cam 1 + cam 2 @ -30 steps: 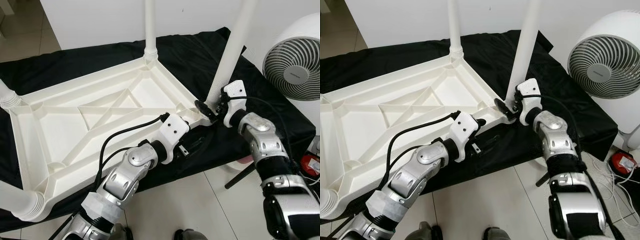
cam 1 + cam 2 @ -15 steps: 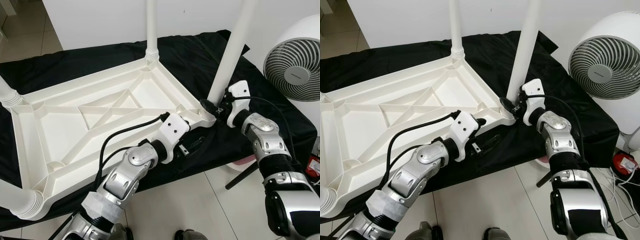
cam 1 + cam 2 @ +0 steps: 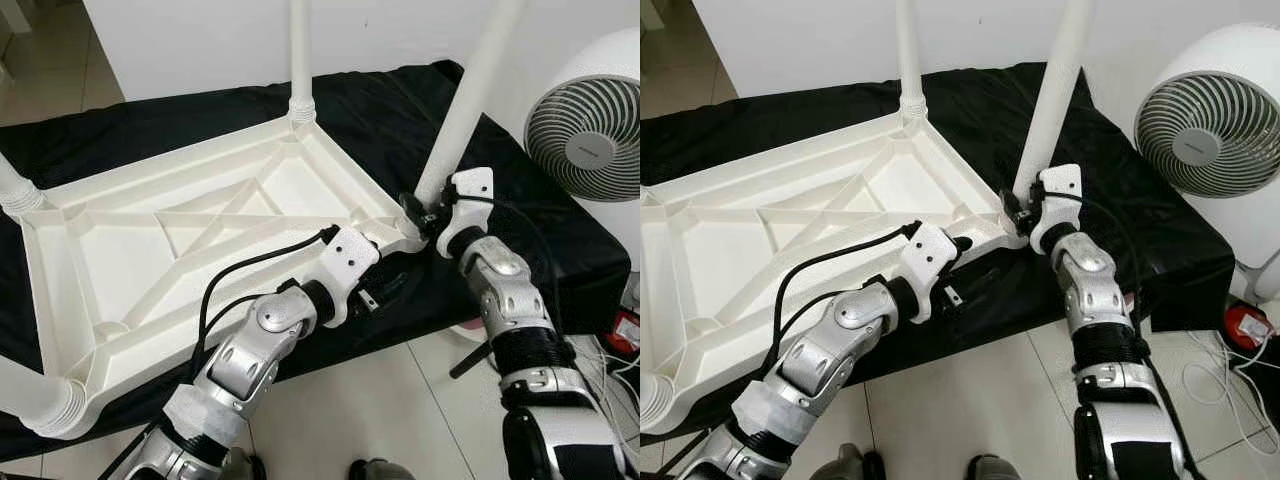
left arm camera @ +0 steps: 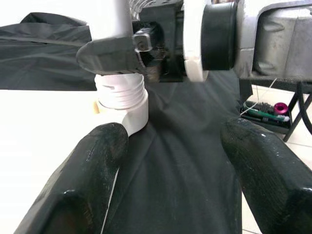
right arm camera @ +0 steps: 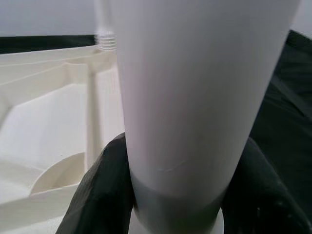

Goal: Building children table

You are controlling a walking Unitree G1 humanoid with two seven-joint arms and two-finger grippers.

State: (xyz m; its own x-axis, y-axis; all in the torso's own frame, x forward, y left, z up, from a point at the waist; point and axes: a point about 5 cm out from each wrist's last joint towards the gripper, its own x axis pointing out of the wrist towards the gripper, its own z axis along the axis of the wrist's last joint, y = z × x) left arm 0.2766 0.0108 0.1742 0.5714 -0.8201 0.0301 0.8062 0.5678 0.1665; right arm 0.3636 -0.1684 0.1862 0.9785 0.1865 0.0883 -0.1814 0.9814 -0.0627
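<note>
From the head views, the upturned white tabletop (image 3: 200, 240) lies on a black cloth (image 3: 400, 110), legs standing at three corners already. At the near right corner the right gripper (image 3: 420, 215) clamps the base of the fourth leg (image 3: 465, 100), which looks seated or nearly so. The left wrist view shows the left gripper (image 4: 165, 175) spread wide and empty, just beside that threaded socket (image 4: 122, 100). The right wrist view shows black fingers (image 5: 105, 195) hugging the leg; final tightening probably remains.
</note>
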